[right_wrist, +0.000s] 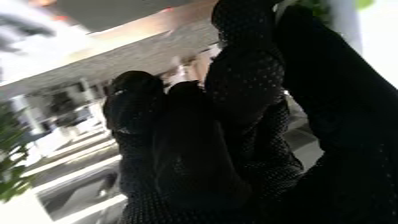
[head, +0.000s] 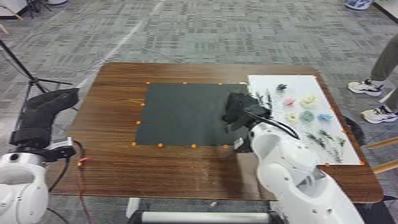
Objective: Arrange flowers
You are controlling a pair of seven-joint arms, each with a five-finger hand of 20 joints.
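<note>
The head view shows a brown tabletop (head: 160, 175) with a dark square mat (head: 178, 115) at its middle. Small orange markers (head: 194, 146) lie around the mat. A white sheet (head: 300, 81) lies to the right of the mat and carries the flowers and sprigs.

Flower positions, far to near: one dark flower (head: 282, 87) lies on the far part of the sheet. In the next row, a pink flower (head: 289, 101) is at left and a yellow flower (head: 308, 101) at right. In the nearer row, a pale yellow flower (head: 292, 117) is at left, a teal flower (head: 307, 116) in the middle and a blue flower (head: 325, 117) at right. Dark sprigs (head: 266, 97) lie along the far left part of the sheet. Green sprigs (head: 324, 137) lie on its near part.

The right robot hand (head: 238, 107) is at the right edge of the mat, beside the sheet. Whether it is spread, pressed together or pinching a stem cannot be told. In the right wrist view, green foliage (right_wrist: 11, 165) appears to one side of this unit; its attachment cannot be determined.

The left robot hand (head: 46, 102) is at the left of the tabletop, with its fingers partly spread, directed toward the far side. A red cable (head: 82, 185) runs across the near left part of the tabletop.
</note>
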